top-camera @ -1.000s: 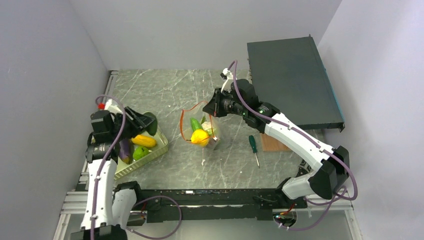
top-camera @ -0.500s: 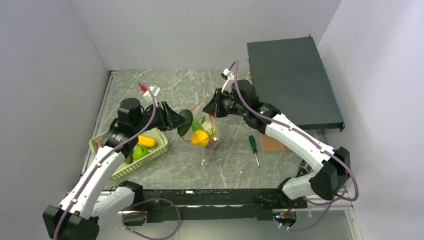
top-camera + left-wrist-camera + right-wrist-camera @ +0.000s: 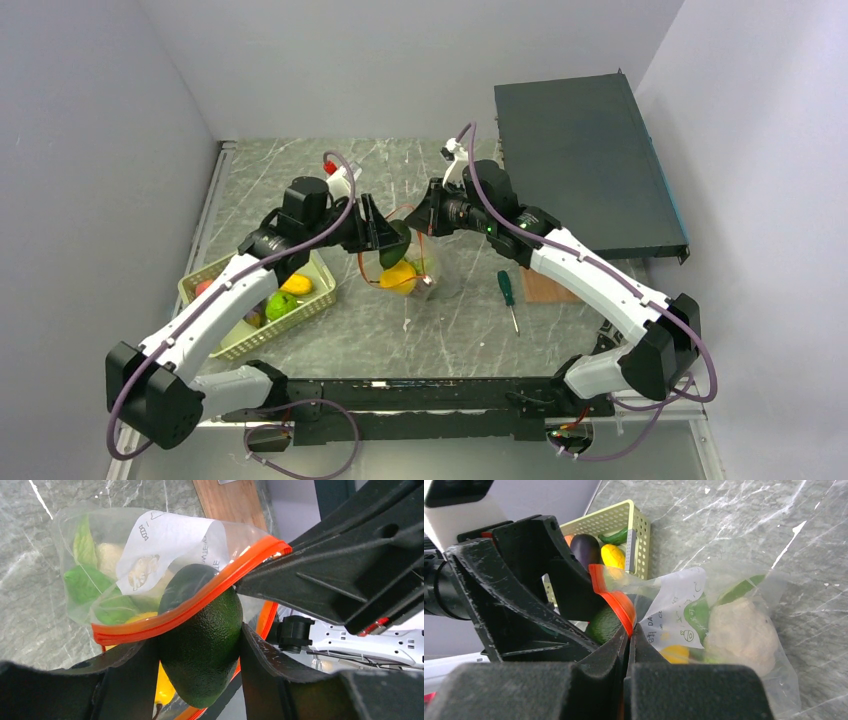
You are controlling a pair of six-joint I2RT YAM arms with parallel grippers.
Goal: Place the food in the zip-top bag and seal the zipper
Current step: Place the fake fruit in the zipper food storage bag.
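Basket: a light green slatted basket (image 3: 290, 322) sits at the near left of the desk (image 3: 330, 190), with a yellow piece (image 3: 297, 284), a green piece (image 3: 280, 305) and a dark purple piece (image 3: 585, 547) of food in it.
Screwdriver: a green-handled screwdriver (image 3: 508, 295) lies near right of the bag, apart from it.
Zip-top bag: the zip-top bag (image 3: 100, 565) rests on the middle of the desk, mouth raised and facing left; a yellow fruit (image 3: 400, 275), green pieces and a whitish-green lump (image 3: 736, 630) lie inside.
Left fingers: the left fingers (image 3: 150, 665) clamp a dark green avocado (image 3: 202, 645) by its sides, one finger on each flank.
Avocado's place: at the bag's mouth, its far end past the zipper (image 3: 200, 605), whose orange strip lies across its top; the rest is outside, between the fingers.
Right fingers: the right fingers (image 3: 628, 645) are pressed together on the zipper at the mouth's far right edge, holding it up.
Far right: a dark flat panel (image 3: 585, 165) leans at the far right corner.
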